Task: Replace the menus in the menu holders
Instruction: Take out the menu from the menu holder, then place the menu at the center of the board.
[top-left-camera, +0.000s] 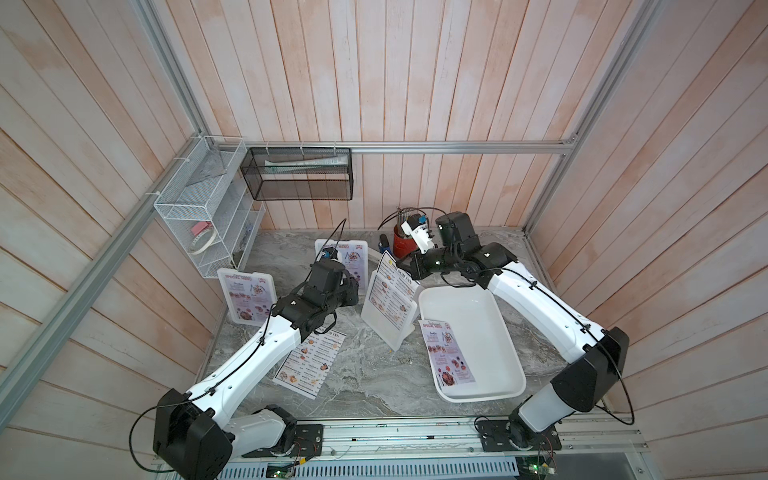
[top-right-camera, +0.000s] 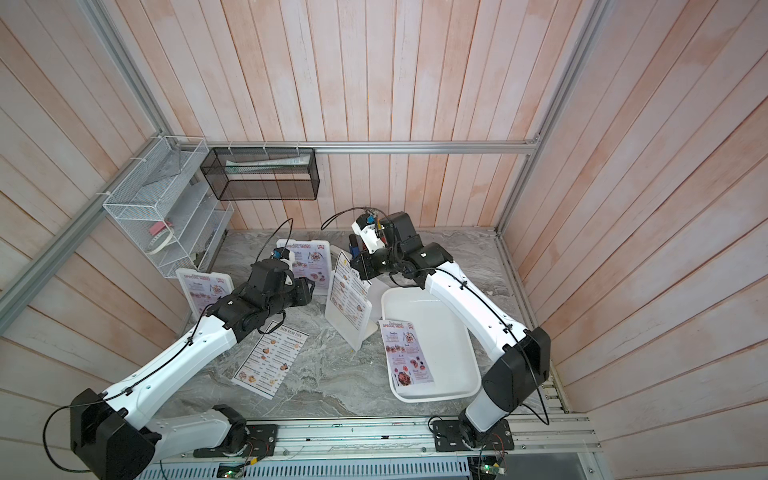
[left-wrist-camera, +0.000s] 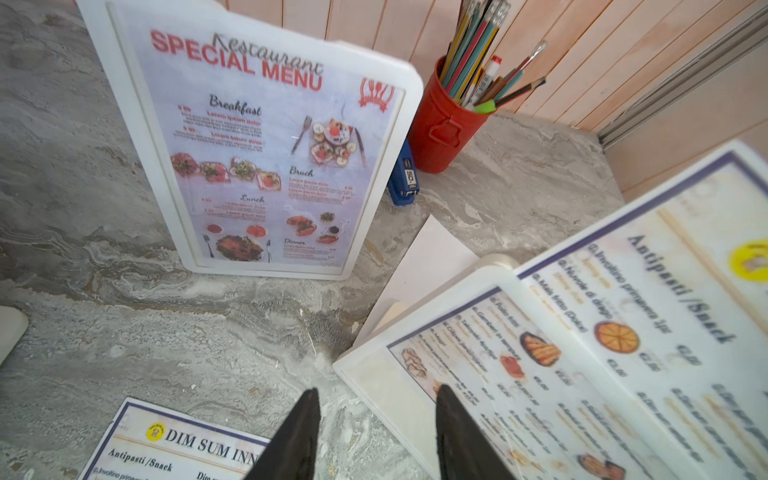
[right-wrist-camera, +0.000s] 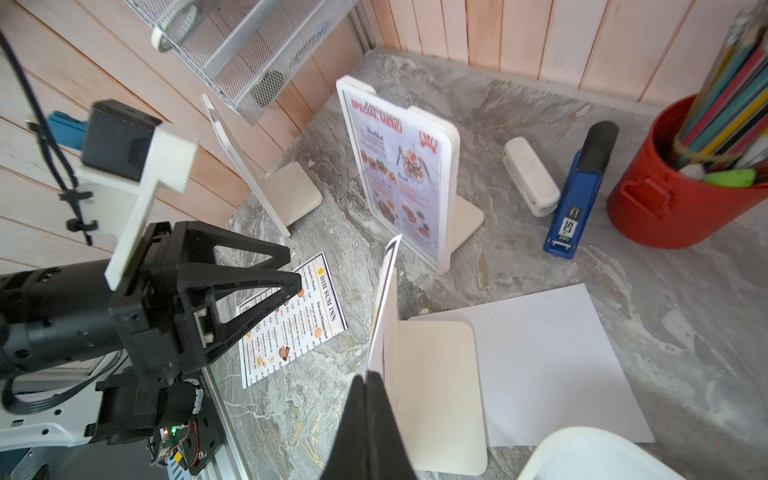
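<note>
The middle menu holder (top-left-camera: 381, 329) stands tilted at the table's centre. A white DIM SUM INN menu (top-left-camera: 400, 275) sticks out of its top. My right gripper (right-wrist-camera: 371, 376) is shut on that sheet's upper edge (right-wrist-camera: 385, 291). My left gripper (left-wrist-camera: 378, 392) is open beside the holder's lower corner (left-wrist-camera: 374, 374), with nothing between its fingers. Two other menu holders, at the left (top-left-camera: 247, 297) and at the back (top-left-camera: 360, 259), show pinkish SPECIAL MENU sheets. Another DIM SUM INN menu (top-left-camera: 309, 363) lies flat under my left arm. A SPECIAL MENU sheet (top-left-camera: 449, 353) lies in the tray.
The big white tray (top-left-camera: 494, 328) sits at the right under my right arm. A blank white sheet (right-wrist-camera: 540, 361) lies behind the middle holder. A red pencil pot (top-left-camera: 402, 246), blue stapler (right-wrist-camera: 577, 199) and small white case (right-wrist-camera: 532, 176) stand at the back. Wire shelves (top-left-camera: 199, 208) hang at the left.
</note>
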